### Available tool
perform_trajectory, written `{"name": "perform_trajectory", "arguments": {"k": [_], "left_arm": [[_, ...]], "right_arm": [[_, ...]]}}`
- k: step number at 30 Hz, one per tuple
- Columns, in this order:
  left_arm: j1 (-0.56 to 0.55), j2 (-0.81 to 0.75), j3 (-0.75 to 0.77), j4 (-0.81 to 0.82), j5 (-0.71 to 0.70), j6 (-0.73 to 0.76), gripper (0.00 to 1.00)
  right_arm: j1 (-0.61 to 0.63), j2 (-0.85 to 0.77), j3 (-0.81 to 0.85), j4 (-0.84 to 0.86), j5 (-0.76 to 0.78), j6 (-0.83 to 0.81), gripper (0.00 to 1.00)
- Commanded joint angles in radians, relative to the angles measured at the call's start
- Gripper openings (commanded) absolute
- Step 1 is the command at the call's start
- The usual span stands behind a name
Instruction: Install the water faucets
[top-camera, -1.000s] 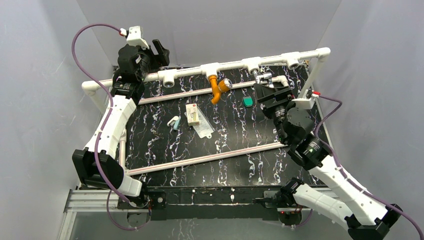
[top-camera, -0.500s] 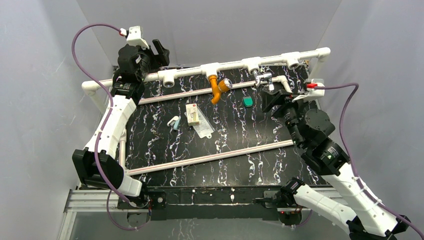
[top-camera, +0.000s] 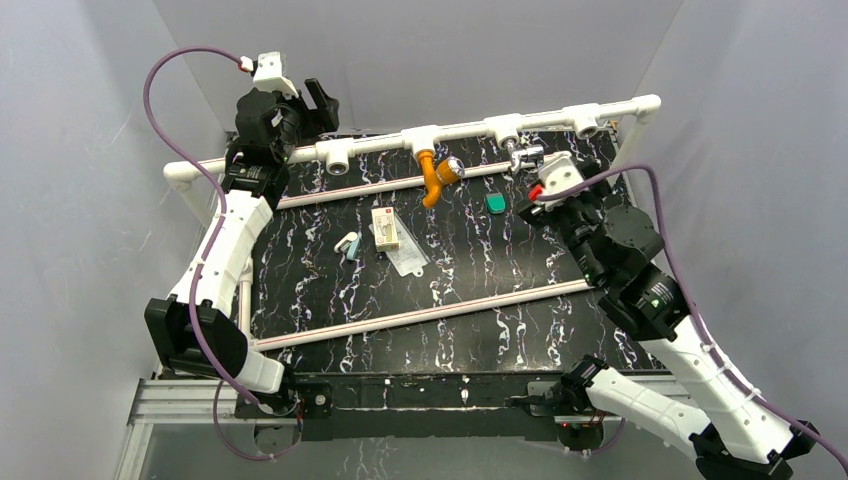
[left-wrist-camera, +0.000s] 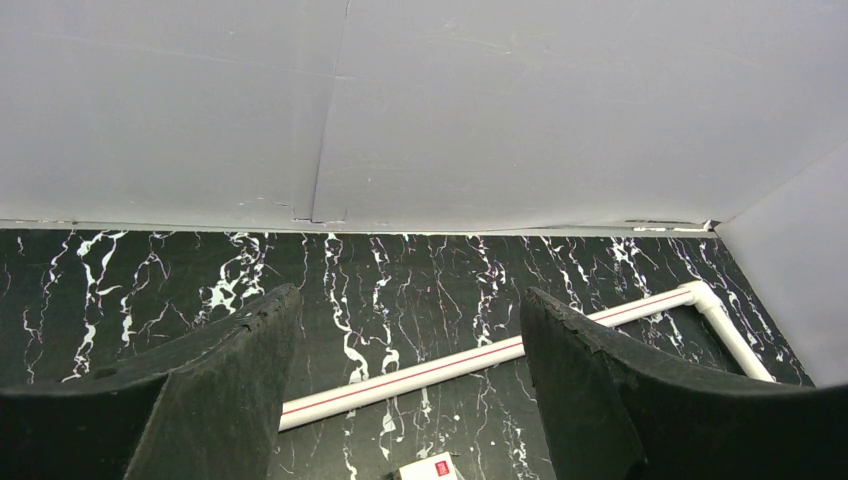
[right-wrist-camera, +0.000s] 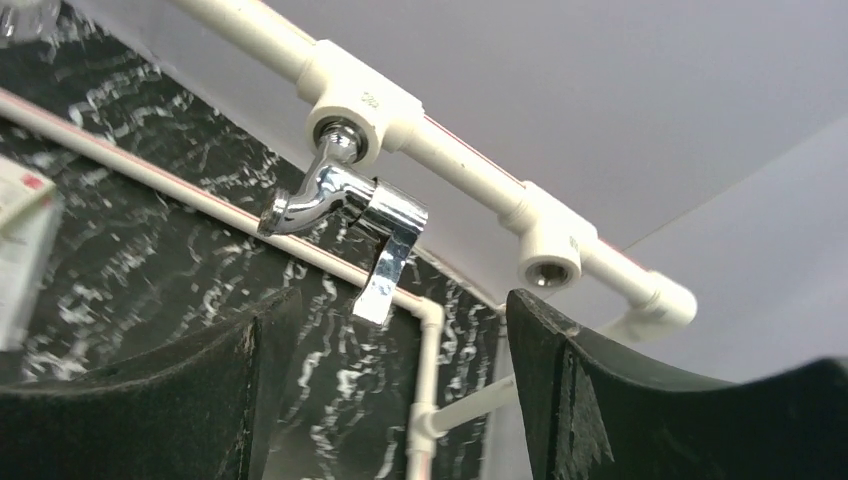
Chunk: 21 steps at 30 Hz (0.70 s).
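Where the table (top-camera: 470, 260) ends at 12 o'clock, the white pipe (top-camera: 470, 128) runs across, its tee sockets (right-wrist-camera: 360, 105) holding both taps. The right gripper (right-wrist-camera: 395, 300), jaws spread wide and empty, is nearer the chrome faucet (right-wrist-camera: 345, 205). In its wrist view the tap lies at 11 o'clock, spout slanting toward 8 o'clock and lever hanging toward 6 o'clock. The left gripper (left-wrist-camera: 410, 300), likewise wide and empty, hangs well apart at 10 o'clock. The orange faucet (top-camera: 433, 178) sits between them. There is open room below the lever, but the pipe blocks any approach from behind.
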Motion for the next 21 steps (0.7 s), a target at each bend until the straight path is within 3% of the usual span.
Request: {"name": "perform_trajectory", "arguments": {"k": [1, 11, 21], "left_arm": [[0.009, 0.113, -0.112, -0.283, -0.002, 0.0, 0.77], [0.011, 0.114, -0.113, -0.284, -0.002, 0.002, 0.77], [0.011, 0.112, -0.113, -0.283, -0.002, 0.002, 0.77]], "right_arm": [[0.005, 0.014, -0.01, 0.05, -0.1, -0.368, 0.82], [0.005, 0.062, -0.084, 0.151, -0.188, -0.722, 0.85], [0.005, 0.179, -0.156, 0.44, -0.064, -1.029, 0.81]]}}
